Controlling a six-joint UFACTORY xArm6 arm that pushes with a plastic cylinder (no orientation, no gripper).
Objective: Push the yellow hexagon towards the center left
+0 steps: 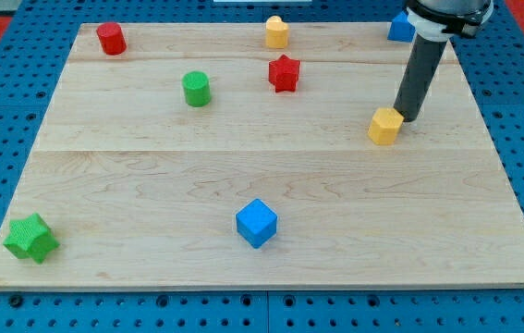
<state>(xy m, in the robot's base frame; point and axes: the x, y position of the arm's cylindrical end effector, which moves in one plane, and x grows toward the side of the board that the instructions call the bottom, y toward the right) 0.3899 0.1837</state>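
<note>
Light wooden board on blue pegboard. My tip, a bare rod with nothing clamped, touches the yellow hexagon at its upper-right edge. Red star well to its left, blue cube far below-left, green cylinder further left.

Lighting was bright and pretty even, looked like it came from overhead. Blocks only threw small soft shadows on the wooden board, no real glare. Everything stayed sharp, edges included.
</note>
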